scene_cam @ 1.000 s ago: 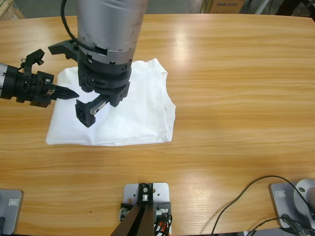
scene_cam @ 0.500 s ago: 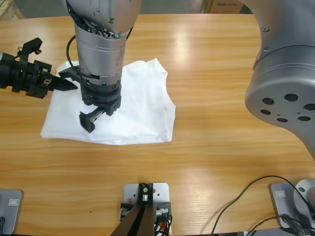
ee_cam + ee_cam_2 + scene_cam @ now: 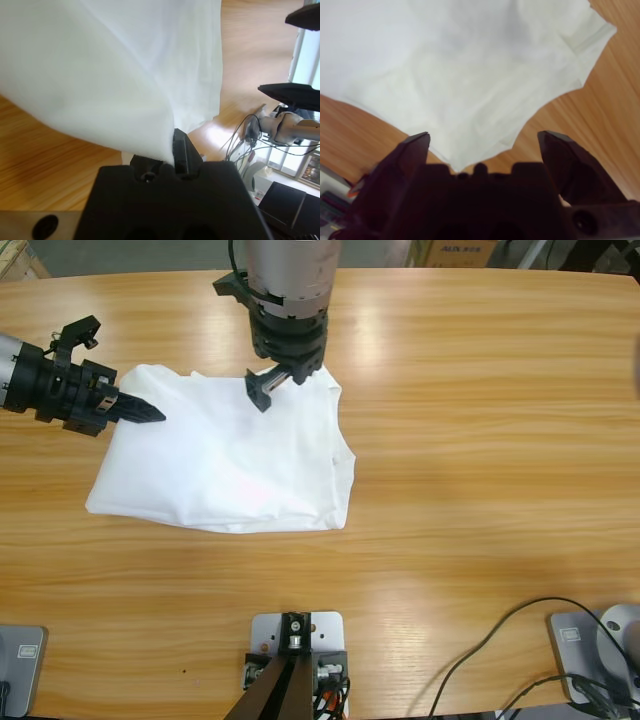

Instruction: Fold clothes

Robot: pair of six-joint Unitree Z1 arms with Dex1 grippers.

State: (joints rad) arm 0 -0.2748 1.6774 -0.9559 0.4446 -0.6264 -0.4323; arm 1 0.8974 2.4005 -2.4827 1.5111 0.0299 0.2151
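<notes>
The clothes are one white T-shirt [image 3: 230, 460] lying partly folded and a little rumpled on the left half of the wooden table [image 3: 480, 440]. My left gripper [image 3: 150, 412] comes in from the left edge and is shut on the shirt's upper left part. In the left wrist view the white fabric [image 3: 115, 65] comes down to the jaw tips and leaves most of the jaws in view. My right gripper [image 3: 270, 385] hangs from the top over the shirt's far edge, open. Between its jaws [image 3: 485, 137] a corner of the shirt [image 3: 470, 65] shows, held by nothing.
The table's right half is bare wood. A black cable [image 3: 480, 660] curls along the front right edge. Cardboard boxes [image 3: 455, 252] stand beyond the far edge. Cables and equipment [image 3: 260, 135] show in the left wrist view's background.
The right gripper has pulled back from the shirt's middle to its far edge. A large silver elbow at the right has left the view. The left gripper barely moved, and the shirt's left side spread.
</notes>
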